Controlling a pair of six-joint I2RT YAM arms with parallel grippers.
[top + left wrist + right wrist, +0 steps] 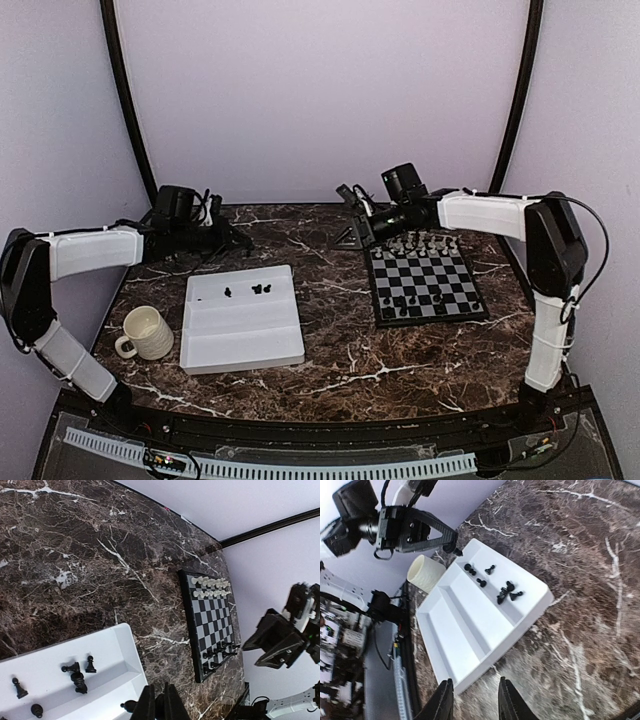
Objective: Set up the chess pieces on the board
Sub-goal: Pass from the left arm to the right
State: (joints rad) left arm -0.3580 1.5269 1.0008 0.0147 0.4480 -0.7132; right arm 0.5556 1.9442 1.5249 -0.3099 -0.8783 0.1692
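Nearest in the overhead view, the left arm (90, 252) and right arm (552, 250) rise from the near edge of the marble table (340, 350). Just beyond them stand a cream mug (145, 333) and, beside it, a white tray (245, 340) with black chessmen (245, 291) scattered in its far compartment. The board (430, 282) lies well off to the right. White chessmen (422, 243) line its two far rows, and a few seated black pieces (410, 304) stand towards its front edge. The left gripper (236, 238) hovers past the tray's far rim. The right gripper (352, 232) hangs off the board's far left corner.

From the left wrist, the left gripper (160, 706) has its fingers pressed together over the tray's (107, 650) edge, with one black chessman just beside them. I cannot tell whether anything is pinched between them. The board (214, 625) lies farther off across the marble.

From the right wrist, the right gripper (475, 700) holds its fingers apart, with only marble showing between them. Beyond it lie the tray (470, 630), the black chessmen (500, 589) in the compartment nearest this camera, and the mug (425, 574).
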